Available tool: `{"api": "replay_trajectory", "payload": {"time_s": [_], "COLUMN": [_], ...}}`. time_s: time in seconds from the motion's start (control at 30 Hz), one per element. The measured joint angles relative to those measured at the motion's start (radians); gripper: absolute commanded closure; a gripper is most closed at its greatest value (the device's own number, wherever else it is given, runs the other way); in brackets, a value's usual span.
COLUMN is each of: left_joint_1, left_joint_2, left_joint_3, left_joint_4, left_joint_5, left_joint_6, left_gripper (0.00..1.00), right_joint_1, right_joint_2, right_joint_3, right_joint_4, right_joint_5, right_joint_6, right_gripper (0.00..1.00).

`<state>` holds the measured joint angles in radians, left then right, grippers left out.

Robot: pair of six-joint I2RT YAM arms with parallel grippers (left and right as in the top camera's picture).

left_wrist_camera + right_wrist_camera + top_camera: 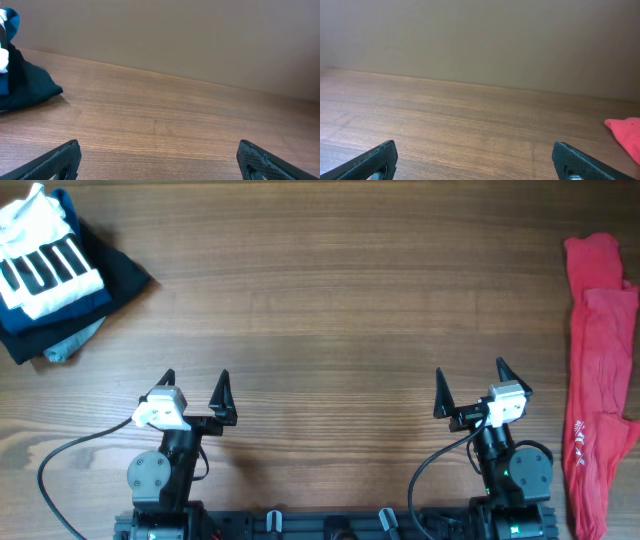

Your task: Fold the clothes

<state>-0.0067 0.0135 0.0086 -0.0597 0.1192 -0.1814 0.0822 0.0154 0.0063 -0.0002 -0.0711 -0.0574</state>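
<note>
The clothes, a red T-shirt, lie bunched in a long strip down the table's right edge; a corner of the red T-shirt shows at the right of the right wrist view. My right gripper stands open near the front edge, left of the shirt and apart from it, nothing between its fingers. My left gripper is open too, at the front left, over bare wood. The wrist views show the left gripper and the right gripper with jaws spread wide.
A pile of navy folded clothes topped by a white black-striped garment sits at the back left corner; the navy pile's edge shows in the left wrist view. A wall runs behind the wooden table.
</note>
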Motion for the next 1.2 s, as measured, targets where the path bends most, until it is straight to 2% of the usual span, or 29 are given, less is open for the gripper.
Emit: {"api": "replay_trajectory", "payload": {"time_s": [0.93, 1.2], "left_joint_1": [0.0, 0.0], "left_joint_2": [0.0, 0.0], "left_joint_3": [0.0, 0.0], "left_joint_4": [0.0, 0.0], "left_joint_5": [0.0, 0.007], "left_joint_6": [-0.001, -0.118], "left_gripper": [0.0, 0.0], "right_joint_1": [0.0, 0.0], "right_joint_2": [0.0, 0.0], "right_joint_3": [0.0, 0.0], "right_joint_4": [0.0, 0.0], "right_joint_5": [0.0, -0.008], "right_joint_6": [0.005, 0.223], "right_gripper": [0.0, 0.0]}}
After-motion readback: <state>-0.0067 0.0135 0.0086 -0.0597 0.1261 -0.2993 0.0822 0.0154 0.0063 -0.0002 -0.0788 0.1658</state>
